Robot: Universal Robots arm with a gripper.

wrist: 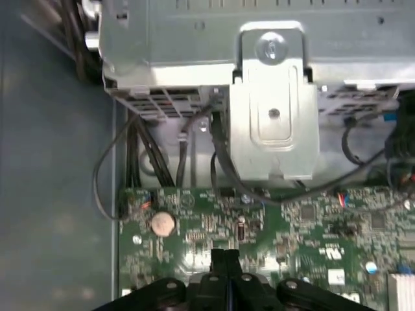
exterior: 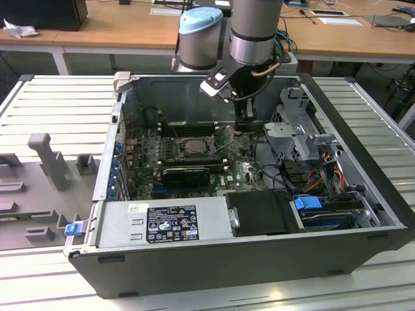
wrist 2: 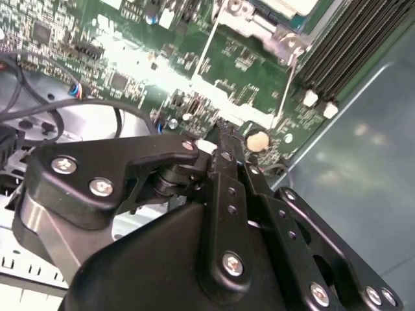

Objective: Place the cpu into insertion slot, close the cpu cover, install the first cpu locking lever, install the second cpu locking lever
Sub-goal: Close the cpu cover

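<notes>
Hovering low over the green motherboard, the gripper has its black fingers pressed together with nothing between them. The cpu cover lies flat on the socket, near the gripper on the exterior view's left. In the second wrist view, two thin wire levers run beside the cover. Whether the cpu sits beneath it cannot be determined.

**No legible print**

A black label with white marks and a small white sticker sit on the grey power supply box. Their print is too small to read. The white markings on the green circuit board are equally illegible.
</notes>
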